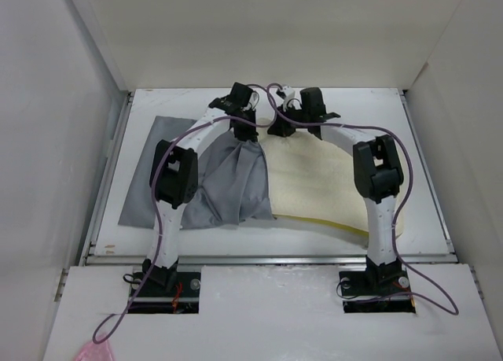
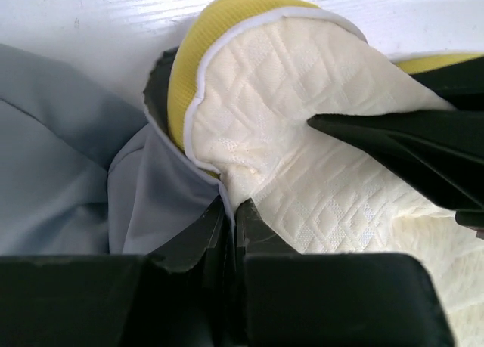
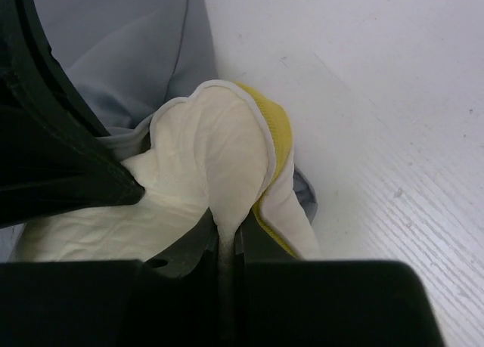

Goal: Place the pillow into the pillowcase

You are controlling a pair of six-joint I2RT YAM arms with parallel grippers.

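Both grippers are closed and meet at the far middle of the table (image 1: 424, 180), nearly touching each other. The left gripper (image 2: 231, 222) has its jaws pressed together on the line where the grey pillowcase (image 2: 60, 150) meets the pillow (image 2: 257, 113). It seems to hold the hem of the pillowcase, and I cannot tell if the white piping of the pillow is caught too. The right gripper (image 3: 227, 237) is shut on a fold of the cream face of the pillow, just under the corner with the yellow band, which is bent upward. Seen from above, the pillowcase spreads from this point to the left and toward the arm bases, bunched and wrinkled. The pillow spreads to the right, and its long axis appears to run across the table from left to right. Only this far-left corner of the pillow is at the mouth of the pillowcase; almost all of the pillow lies outside, to the right. In my judgement the coming move depends on this: either the pillow travels left along its long axis, or the hem is drawn right over the corner. The right arm (image 1: 377, 172) is nearer to the body of the pillow, the left arm (image 1: 174, 176) to the pillowcase.
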